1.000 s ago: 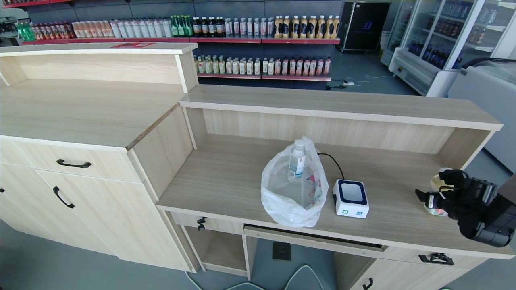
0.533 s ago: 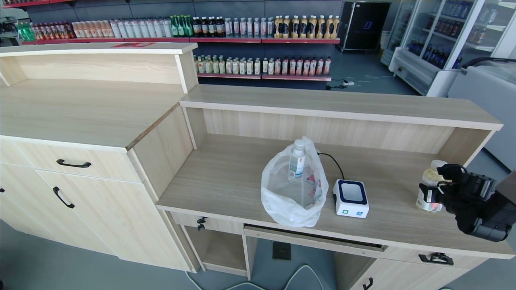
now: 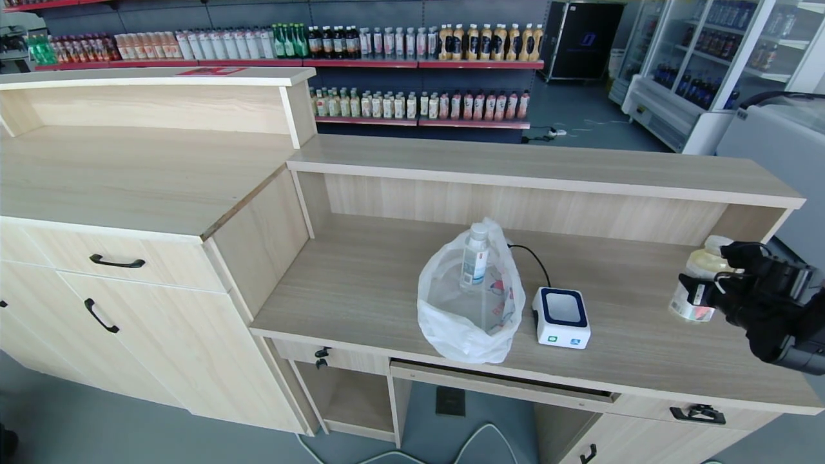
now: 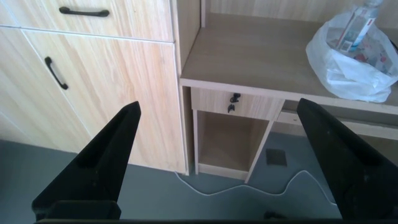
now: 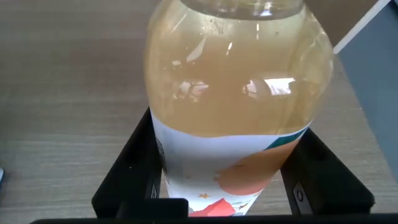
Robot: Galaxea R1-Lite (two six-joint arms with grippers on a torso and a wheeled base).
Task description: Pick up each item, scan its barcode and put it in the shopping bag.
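Grips a bottle of pale yellow drink in the right hand, clenched on either side of the labelled lower body, at the far right end of the tabletop. Holds it roughly upright, leaning a little, and seemingly just off the wood, though cannot confirm a gap under the base. Shows the same clamp from the right wrist view: black fingers pressed against the label, with the liquid-filled shoulder above them.

Looks like the pick-up step for another item, with scan and bagging not yet done. Already has one clear bottle standing inside the shopping bag, mid-tabletop, mouth open upward. Has the white scanner just beside the bag on its right, window facing up, well apart from the held bottle.

Leaves the left hand released, spread wide, high in front of the cabinet and well away from the work.

Next, probably calls for carrying the bottle leftward over the scanner and turning it to bring the barcode toward the window. Cannot find the barcode on the label from here, so may need a wrist roll. Needs a firm clamp throughout, to guard against a slip of the smooth, full body while tilted. After that, calls for a lift over the bag's rim and a lowering beside the clear bottle, without snagging the thin plastic.
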